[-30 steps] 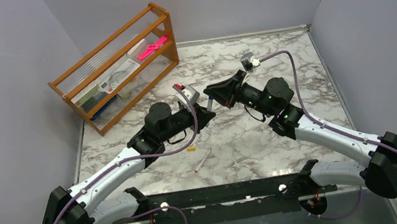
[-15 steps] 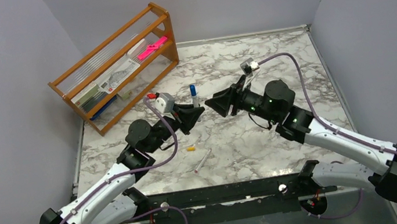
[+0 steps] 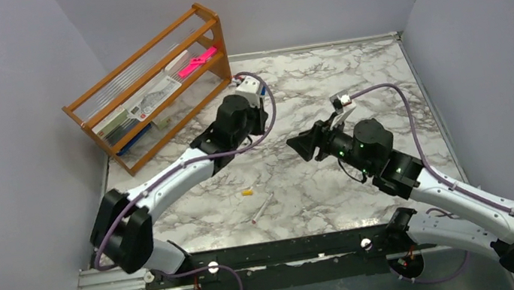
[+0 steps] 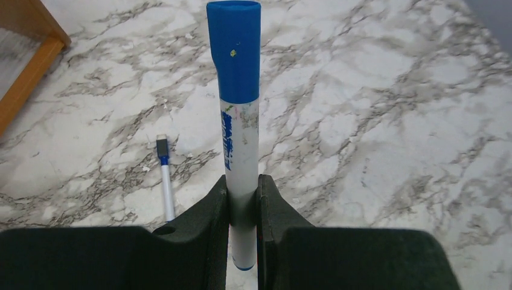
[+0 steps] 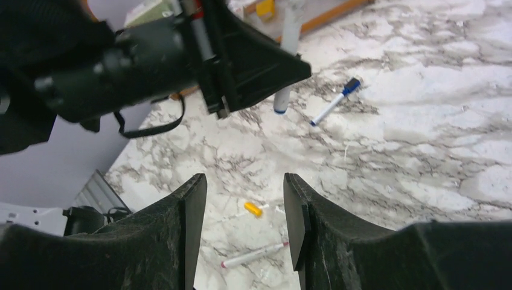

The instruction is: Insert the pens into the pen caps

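Observation:
My left gripper (image 4: 243,181) is shut on a white pen (image 4: 240,151) whose far end wears a blue cap (image 4: 234,48). It holds the pen above the table near the rack. In the top view this gripper (image 3: 248,123) sits mostly under its own wrist. My right gripper (image 3: 305,144) is open and empty, apart from the left one. Between its fingers in the right wrist view (image 5: 244,211) I see a yellow-orange cap (image 5: 253,209) and a red-tipped pen (image 5: 253,255) lying on the marble. A thin blue-ended pen (image 4: 164,181) lies on the table beyond the left gripper.
A wooden rack (image 3: 154,83) with papers and a flat pink object (image 3: 197,61) stands at the back left, close to my left wrist. The yellow-orange cap (image 3: 247,191) and the red-tipped pen (image 3: 262,209) lie near the front middle. Grey walls enclose the marble table (image 3: 351,79).
My left arm has swung back toward the rack, carrying the blue-capped pen. My right gripper has let go and drawn back to the right, now open.

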